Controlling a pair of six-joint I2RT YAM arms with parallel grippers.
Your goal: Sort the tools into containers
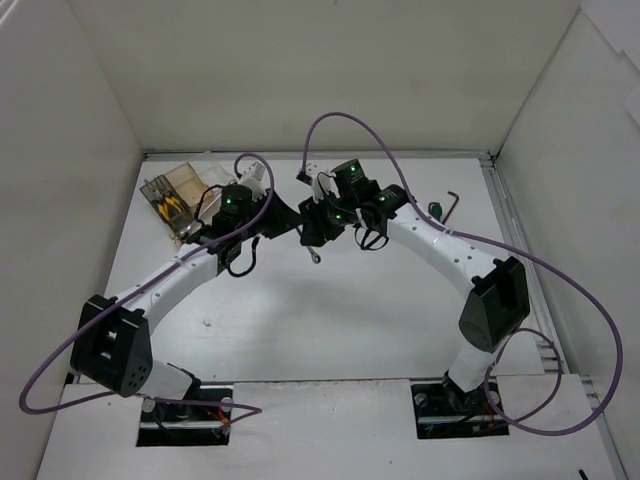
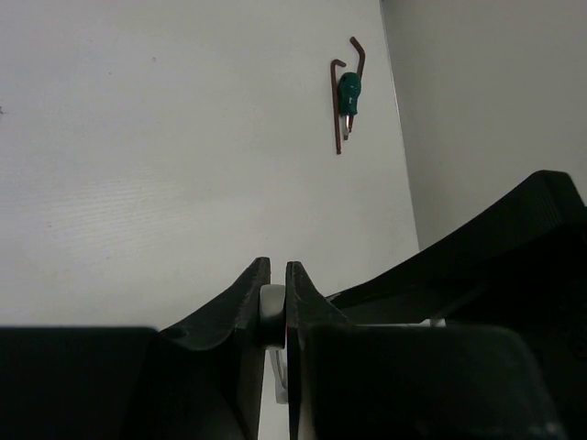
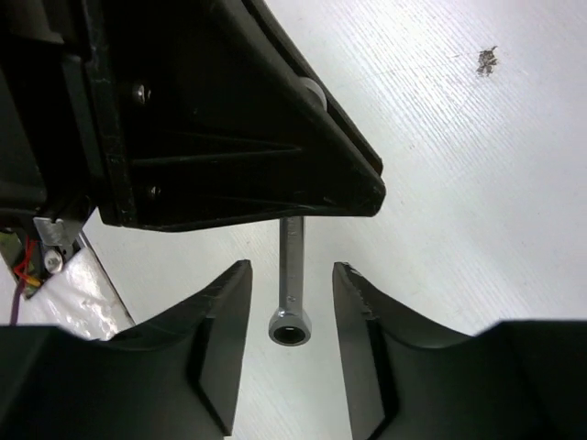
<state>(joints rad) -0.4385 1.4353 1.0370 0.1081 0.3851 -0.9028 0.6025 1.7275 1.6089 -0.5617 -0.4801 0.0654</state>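
Above the middle of the tabletop (image 1: 330,320), my left end effector (image 2: 278,268) is clamped onto the shank of the slim silver wrench (image 3: 292,275). My right end effector (image 3: 291,268) stands spread, one finger on each side of the wrench's ring end, touching neither side. The green-handled screwdriver (image 2: 348,94) lies just beside a dark hex key (image 2: 337,105) near the right wall.

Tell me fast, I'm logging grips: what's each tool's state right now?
Left tool: shut on the silver wrench.
Right tool: open, straddling the wrench without touching it.
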